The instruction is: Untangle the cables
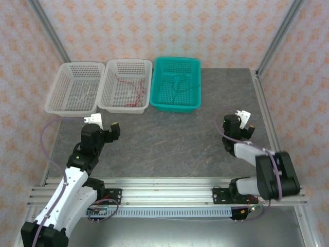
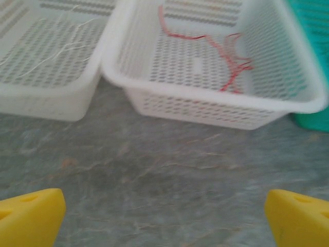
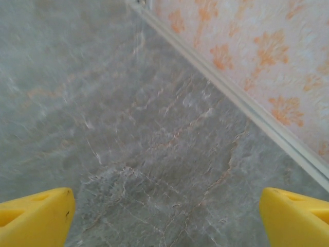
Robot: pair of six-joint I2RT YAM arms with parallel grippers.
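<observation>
**Cable Sorting Station: Both Claws Apart, Cables in Baskets**

**Left claw.** The left claw hovers above the grey marbled surface, just in front of the two white baskets. In the left wrist view its yellow fingers stand wide apart at the lower corners, with bare surface between them. Nothing is gripped.

**Right claw.** The right claw sits near the right edge of the surface, well apart from the baskets. In the right wrist view its yellow fingers are likewise spread, with nothing between them. It faces the metal frame rail and the patterned wall.

**Cables.** Three baskets stand in a row at the far edge.
- The red cable lies loosely curled in the middle white basket, towards its right side.
- The white-grey cable lies in the left white basket; it is faint against the mesh.
- The green-teal cable lies in the teal basket on the right.

The two white baskets touch side by side.
</observation>
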